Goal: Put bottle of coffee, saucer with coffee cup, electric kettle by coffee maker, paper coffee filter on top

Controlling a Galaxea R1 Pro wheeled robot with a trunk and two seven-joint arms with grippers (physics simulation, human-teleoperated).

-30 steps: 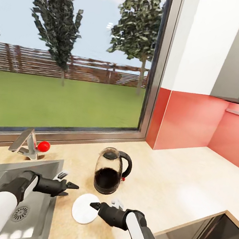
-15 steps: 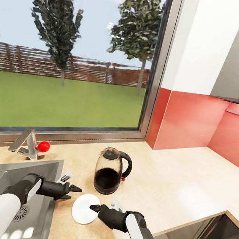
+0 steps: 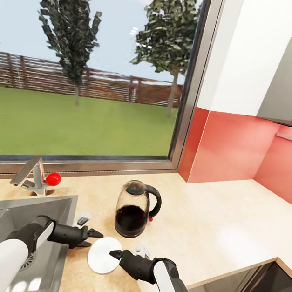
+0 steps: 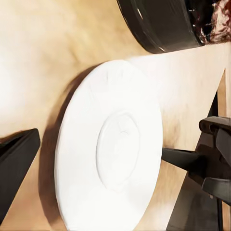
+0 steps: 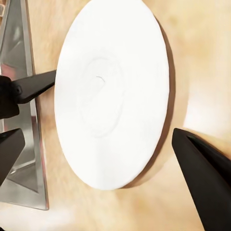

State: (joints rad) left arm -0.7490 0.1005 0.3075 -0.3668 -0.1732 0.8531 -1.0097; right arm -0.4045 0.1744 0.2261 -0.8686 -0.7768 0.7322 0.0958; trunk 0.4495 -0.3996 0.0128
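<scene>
White forearm shells, black wrists, tapering black pointed jaws

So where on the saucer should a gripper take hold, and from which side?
Probably at the thin rim. The saucer lies flat on the kitchen countertop, so only its edge offers a hold. The left gripper points at its sink-side edge and the right gripper hovers over its near-right part. The electric kettle crowds the far side, so the sink-side or front edge looks easiest.
</scene>
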